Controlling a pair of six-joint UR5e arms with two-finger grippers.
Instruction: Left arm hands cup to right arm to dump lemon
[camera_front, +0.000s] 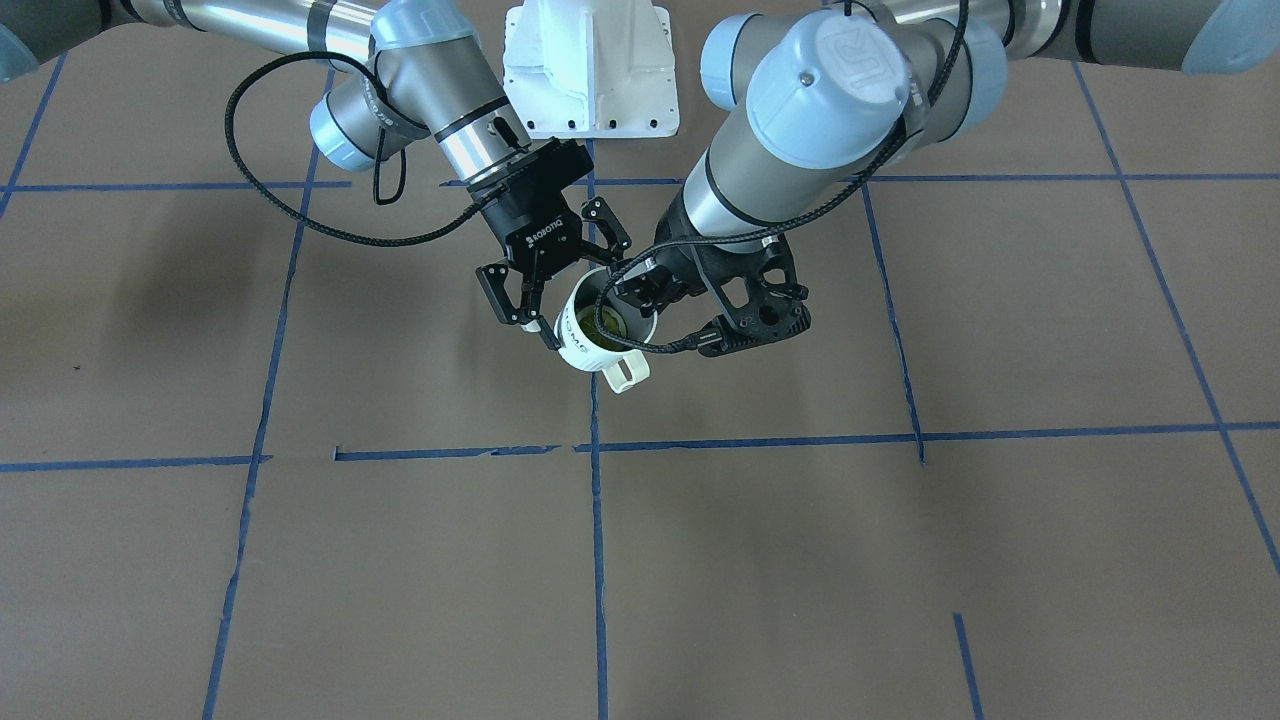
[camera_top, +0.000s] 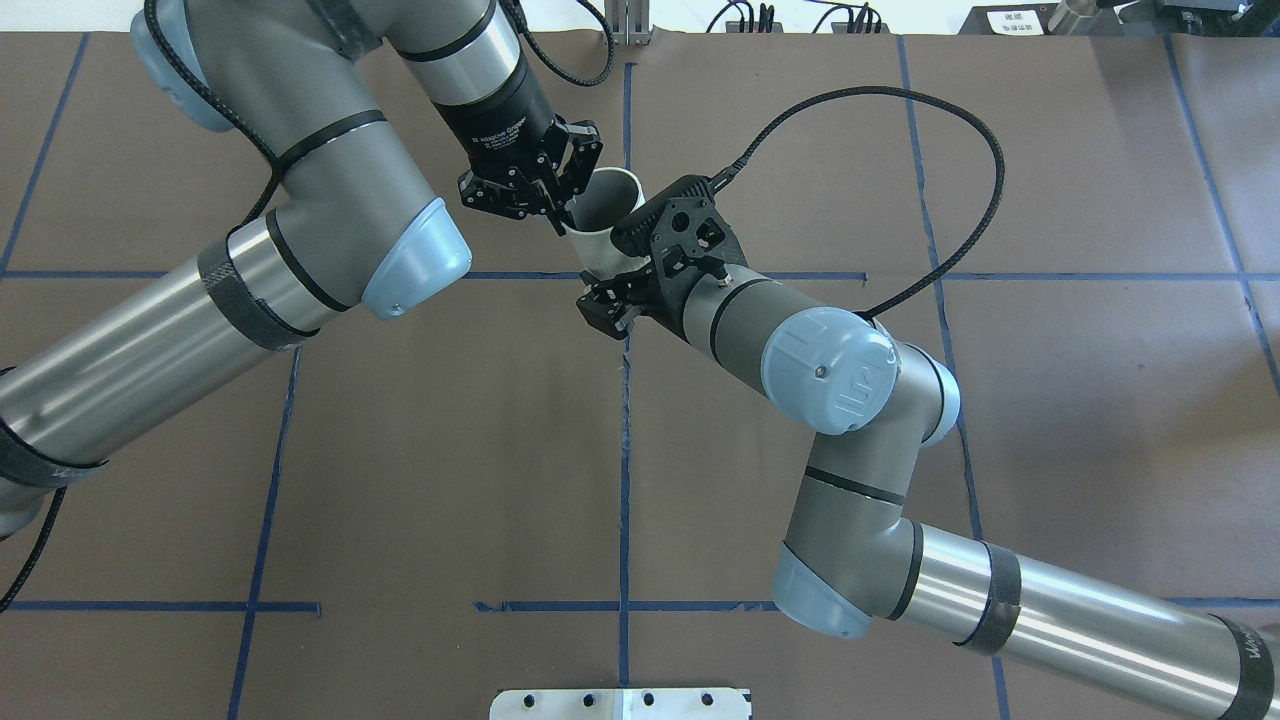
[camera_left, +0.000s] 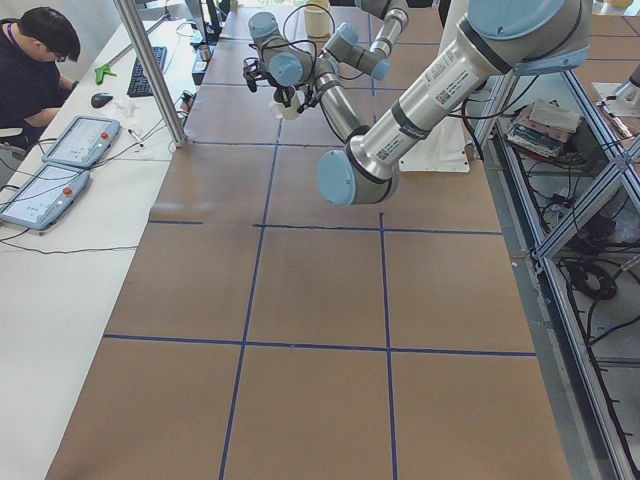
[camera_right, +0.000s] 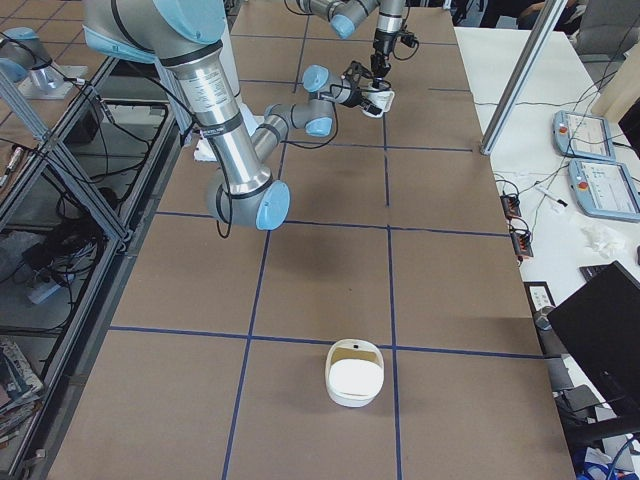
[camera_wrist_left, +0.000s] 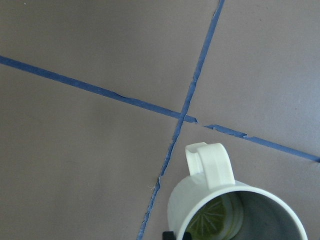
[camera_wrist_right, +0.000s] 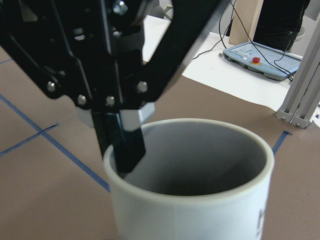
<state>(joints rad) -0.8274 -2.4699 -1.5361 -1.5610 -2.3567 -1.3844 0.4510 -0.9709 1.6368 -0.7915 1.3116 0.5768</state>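
The white cup (camera_front: 585, 348) hangs upright above the middle of the table, its cream handle facing away from the robot. The yellow-green lemon (camera_front: 603, 322) lies inside and also shows in the left wrist view (camera_wrist_left: 215, 221). My left gripper (camera_front: 640, 292) points down and is shut on the cup's rim (camera_top: 562, 215), with one finger (camera_wrist_right: 125, 147) inside the cup (camera_wrist_right: 200, 210). My right gripper (camera_front: 578, 300) comes in at a downward slant from the robot's side (camera_top: 605, 292). It is open, with one finger on each side of the cup's body and close to it. I cannot see whether they touch.
A white bowl-like container (camera_right: 355, 372) stands on the brown table toward the robot's right end. Blue tape lines (camera_front: 596, 520) grid the tabletop. The white robot base (camera_front: 590, 70) is behind the arms. A seated person (camera_left: 30, 60) and teach pendants (camera_left: 80, 140) are at the operators' table.
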